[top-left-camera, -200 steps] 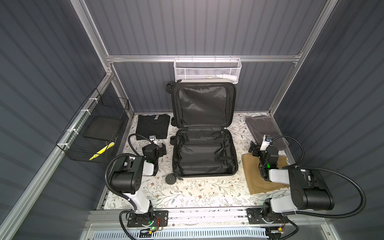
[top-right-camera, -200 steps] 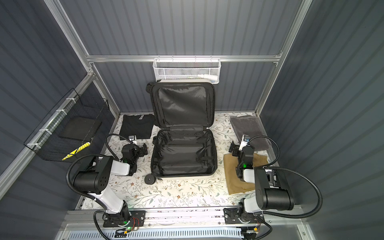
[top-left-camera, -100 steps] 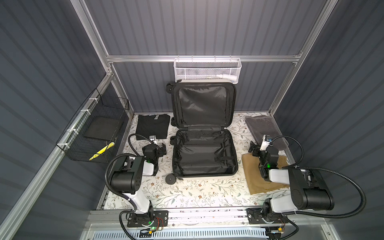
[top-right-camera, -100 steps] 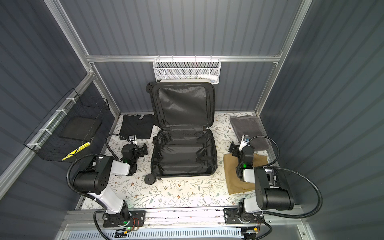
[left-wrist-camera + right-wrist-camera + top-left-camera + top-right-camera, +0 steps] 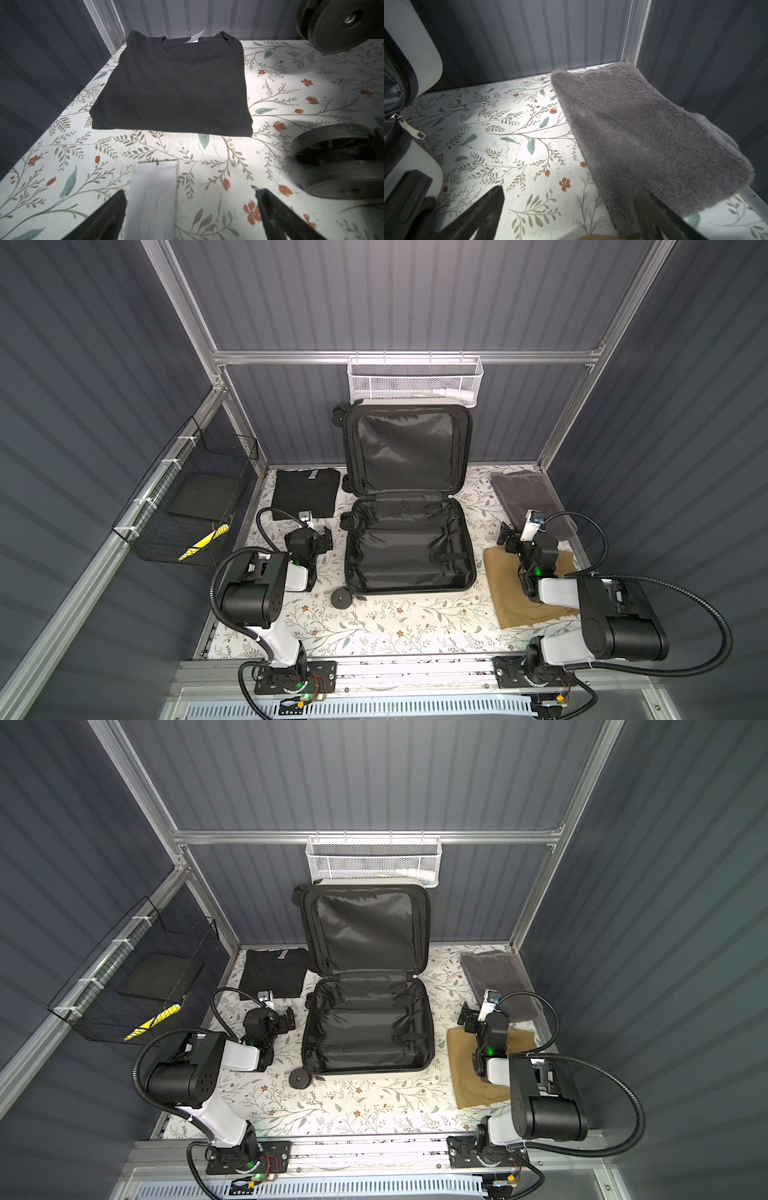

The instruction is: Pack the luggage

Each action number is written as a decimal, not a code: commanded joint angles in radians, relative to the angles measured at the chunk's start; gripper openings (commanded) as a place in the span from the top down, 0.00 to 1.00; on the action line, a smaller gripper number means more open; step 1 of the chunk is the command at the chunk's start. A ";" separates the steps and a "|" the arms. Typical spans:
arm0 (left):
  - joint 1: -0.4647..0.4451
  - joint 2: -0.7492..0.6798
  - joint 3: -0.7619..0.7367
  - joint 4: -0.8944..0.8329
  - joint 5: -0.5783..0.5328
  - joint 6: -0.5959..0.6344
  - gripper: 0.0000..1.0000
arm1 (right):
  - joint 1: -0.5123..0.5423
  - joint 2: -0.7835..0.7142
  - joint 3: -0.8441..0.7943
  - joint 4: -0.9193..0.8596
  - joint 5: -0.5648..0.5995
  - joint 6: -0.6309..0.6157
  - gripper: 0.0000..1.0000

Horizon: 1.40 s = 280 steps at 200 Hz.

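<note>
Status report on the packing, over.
Jaws open, empty: left gripper, right gripper. Open luggage, nothing inside. Unpacked on table: black shirt, grey towel, tan cloth. Nothing blocking.

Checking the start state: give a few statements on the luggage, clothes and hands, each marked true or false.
The luggage lies open with nothing packed in it. True.
The black shirt is in the luggage. False: the black shirt lies folded on the table.
The left hand is open, holding nothing. True.
The right hand grips the grey towel. False: the right hand is open; the grey towel lies on the table.
A tan cloth lies on the table near the grey towel. True.
</note>
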 commanded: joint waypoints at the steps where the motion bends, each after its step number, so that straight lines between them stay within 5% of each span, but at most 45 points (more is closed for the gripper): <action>1: 0.009 0.008 0.009 0.002 0.012 0.010 0.00 | -0.005 -0.002 0.007 0.024 -0.009 0.001 0.01; 30: 0.009 -0.032 0.002 -0.008 0.021 0.015 0.00 | -0.004 -0.087 -0.007 -0.022 0.101 0.043 0.01; 60: 0.007 -0.148 0.114 -0.325 -0.019 -0.022 0.00 | -0.005 -0.266 0.056 -0.271 0.198 0.091 0.01; 84: 0.006 -0.240 0.208 -0.583 -0.037 -0.138 0.00 | -0.010 -0.405 0.173 -0.558 0.190 0.246 0.01; 99: 0.005 -0.290 0.269 -0.759 -0.042 -0.223 0.00 | -0.016 -0.469 0.222 -0.711 0.215 0.473 0.01; 156: 0.004 -0.256 0.553 -1.454 -0.048 -0.380 0.00 | -0.007 -0.519 0.317 -0.769 -0.297 0.589 0.01; 214: 0.007 -0.145 0.573 -1.571 -0.046 -0.394 0.00 | 0.375 -0.414 0.547 -1.069 -0.228 0.498 0.01; 280: 0.023 -0.033 0.611 -1.571 -0.052 -0.367 0.01 | 0.665 -0.205 0.721 -1.123 -0.319 0.528 0.01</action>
